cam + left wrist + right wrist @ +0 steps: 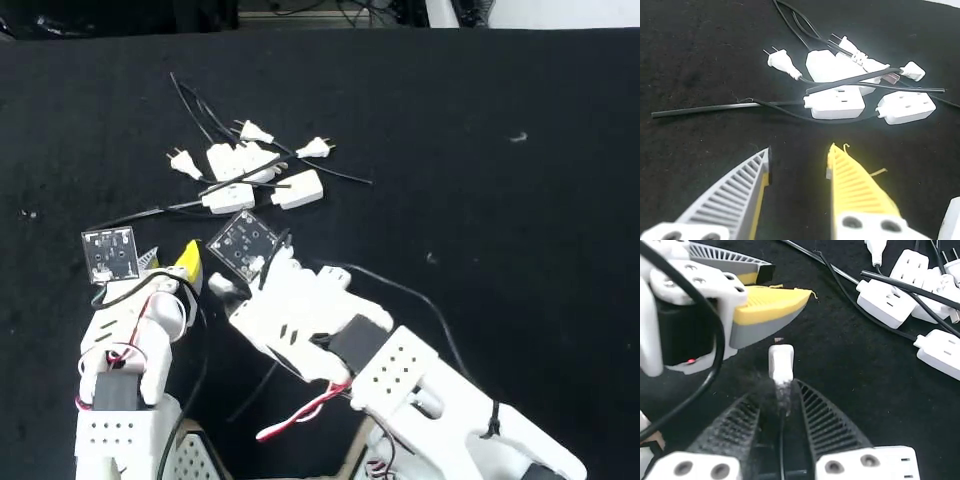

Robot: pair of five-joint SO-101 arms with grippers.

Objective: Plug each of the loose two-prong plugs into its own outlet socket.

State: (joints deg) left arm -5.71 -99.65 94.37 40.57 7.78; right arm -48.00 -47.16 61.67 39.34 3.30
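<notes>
My right gripper (781, 386) is shut on a white plug (781, 361), whose black cord runs back between the black fingers. In the high view this plug (221, 287) is low over the mat, just beside my left gripper (170, 262). The left gripper (797, 160) is open with nothing between its grey and yellow fingers (855, 185). Ahead of it lie four white outlet sockets (834, 102) (905, 107) (832, 67) tangled in black cords. Loose two-prong plugs (782, 61) (912, 71) (845, 46) lie around them.
The socket cluster (250, 175) sits left of the middle of the black mat (500, 200). A black cord (150, 212) trails left from it, and another (410, 295) loops beside the right arm. Each wrist carries a small dark square board (110, 253) (245, 243).
</notes>
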